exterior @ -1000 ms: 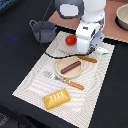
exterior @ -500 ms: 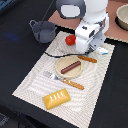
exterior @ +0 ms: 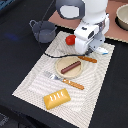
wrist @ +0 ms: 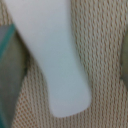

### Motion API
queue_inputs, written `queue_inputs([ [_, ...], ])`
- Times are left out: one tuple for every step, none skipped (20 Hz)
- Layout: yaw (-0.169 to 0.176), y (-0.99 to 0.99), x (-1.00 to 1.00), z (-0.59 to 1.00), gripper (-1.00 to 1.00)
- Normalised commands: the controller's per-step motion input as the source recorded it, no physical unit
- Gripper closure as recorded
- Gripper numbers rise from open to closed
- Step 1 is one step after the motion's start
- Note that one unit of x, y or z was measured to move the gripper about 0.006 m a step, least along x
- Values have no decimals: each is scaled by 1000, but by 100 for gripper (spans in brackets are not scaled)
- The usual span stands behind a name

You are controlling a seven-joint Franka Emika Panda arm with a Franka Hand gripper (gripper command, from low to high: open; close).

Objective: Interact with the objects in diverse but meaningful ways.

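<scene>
Pale silvery flat piece (wrist: 52,55) fills the blurred wrist view; fingertips at the left and right edges.

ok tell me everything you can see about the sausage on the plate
The sausage is a short, dark reddish-brown toy link with rounded ends and a smooth, plastic-looking surface. It lies flat and diagonal across the middle of a round tan plate, touching only the plate. The plate sits on the striped placemat, below the robot's gripper in the exterior view. Nothing grips it.
</scene>
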Motion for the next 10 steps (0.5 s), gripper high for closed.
queue_inputs([
  [-33, 443, 751, 114, 100],
  [-35, 437, 740, 280, 100],
  [-33, 460, 731, 326, 100],
  [-16, 506, 749, 520, 100],
  [-13, 514, 751, 591, 100],
  [-11, 517, 737, 640, 100],
  [-11, 523, 711, 683, 100],
  [-13, 531, 657, 851, 100],
  [-24, 526, 591, 1000, 100],
  [-38, 549, 586, 1000, 100],
])
